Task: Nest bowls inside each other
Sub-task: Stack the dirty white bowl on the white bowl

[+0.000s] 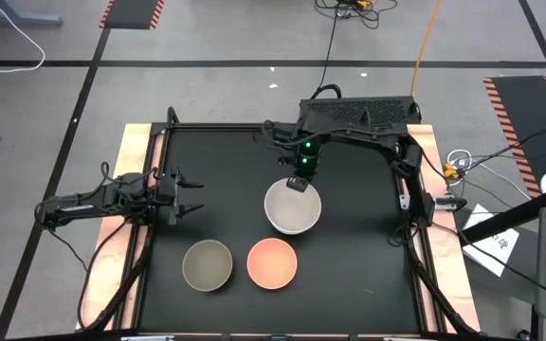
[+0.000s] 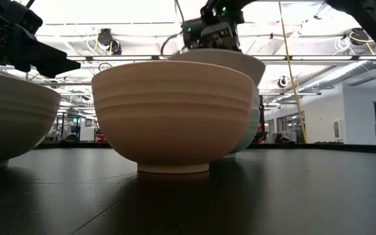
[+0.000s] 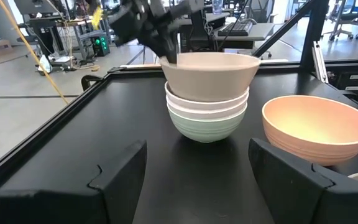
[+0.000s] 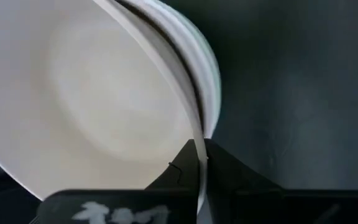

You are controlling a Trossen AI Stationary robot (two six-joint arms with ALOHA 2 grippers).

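The right gripper [image 1: 297, 185] is over the middle of the black surface [image 1: 349, 246]; its jaws are clamped together on the rim of a beige bowl [image 3: 211, 73], at the 12 o'clock edge of that bowl in the high view. The beige bowl sits on top of a stack [image 1: 293, 206]; under it there are 2 white bowls [image 3: 207, 104] and, at the bottom, 1 mint green bowl [image 3: 205, 127], each one inside the next. The peach-orange bowl [image 1: 272, 262] stands alone at about 7 o'clock from the stack, near it but not touching; the olive-grey bowl [image 1: 207, 264] is just beside it, at its 9 o'clock. The left gripper [image 1: 186, 195] waits at 9 o'clock of the stack, well apart; its jaws are apart and hold nothing.
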